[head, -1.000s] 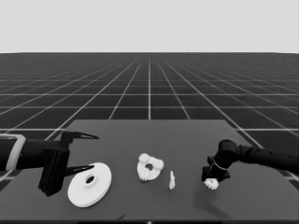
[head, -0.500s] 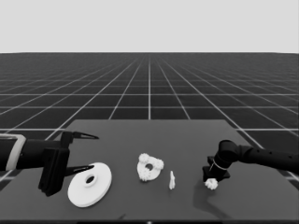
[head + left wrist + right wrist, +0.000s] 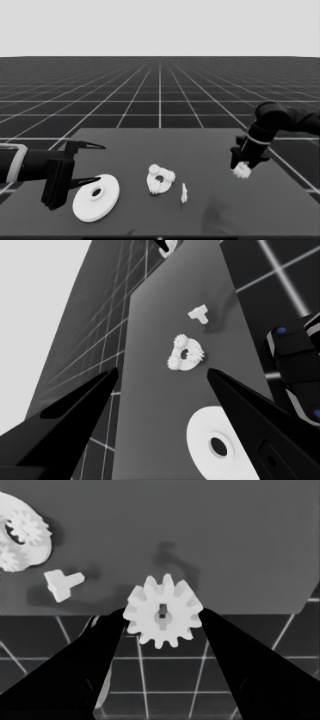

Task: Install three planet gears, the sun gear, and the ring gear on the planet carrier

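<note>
I count 4 small toothed gears: 3 sit on the smaller round part [image 3: 160, 180], and 1 gear [image 3: 163, 611] is up off the bench [image 3: 200, 150] between the right gripper [image 3: 242, 170]'s jaws. I see 2 round parts with a centre hole, that smaller one and 1 larger round part [image 3: 96, 197]. I count 1 thin white piece [image 3: 184, 193]. I have 2 arms in view.
</note>
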Available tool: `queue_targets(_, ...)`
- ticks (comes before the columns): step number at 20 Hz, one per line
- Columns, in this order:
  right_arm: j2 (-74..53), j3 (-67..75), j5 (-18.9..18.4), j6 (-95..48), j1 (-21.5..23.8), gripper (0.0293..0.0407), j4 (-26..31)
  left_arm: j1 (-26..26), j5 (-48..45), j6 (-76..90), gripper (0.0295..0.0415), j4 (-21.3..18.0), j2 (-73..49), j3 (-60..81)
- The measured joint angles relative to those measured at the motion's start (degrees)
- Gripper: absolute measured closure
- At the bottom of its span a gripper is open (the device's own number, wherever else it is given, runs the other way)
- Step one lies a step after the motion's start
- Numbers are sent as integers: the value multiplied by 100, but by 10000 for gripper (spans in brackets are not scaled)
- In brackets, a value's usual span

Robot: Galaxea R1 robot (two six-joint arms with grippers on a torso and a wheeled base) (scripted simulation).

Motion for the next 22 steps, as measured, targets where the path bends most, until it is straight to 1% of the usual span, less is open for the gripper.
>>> queue_targets(1,2,-6,-5,-2,9,390,9,0,0,0,326,0,0,0)
queue_targets(2,1137,-292,98,1797,-15,390,38,0,0,0,326,0,0,0)
queue_targets(3,2883,-937,152,2461,-30,390,28,0,0,0,326,0,0,0)
queue_targets(4,3953,-1840,151,2350,-43,390,17,0,0,0,326,0,0,0)
queue_targets(5,4559,-2568,137,2096,-51,390,9,0,0,0,326,0,0,0)
queue_targets(6,4911,-3072,124,1883,-57,390,2,0,0,0,326,0,0,0)
queue_targets(8,5242,-3609,110,1639,-65,390,-7,0,0,0,326,0,0,0)
queue_targets(11,5383,-3859,103,1520,-70,390,-12,0,0,0,326,0,0,0)
queue_targets(12,5372,-3811,263,1557,-725,390,-781,0,0,0,326,0,0,0)
queue_targets(13,5409,-3945,361,1474,-1288,390,-1244,0,0,0,326,0,0,0)
queue_targets(14,5458,-4126,439,1360,-1596,390,-1503,0,0,0,326,0,0,0)
queue_targets(15,5497,-4267,497,1273,-1762,390,-1647,0,0,0,326,0,0,0)
queue_targets(17,5540,-4419,560,1183,-1901,390,-1774,0,0,0,326,0,0,0)
queue_targets(22,5557,-4494,593,1165,-1992,390,-1833,0,0,0,326,0,0,0)
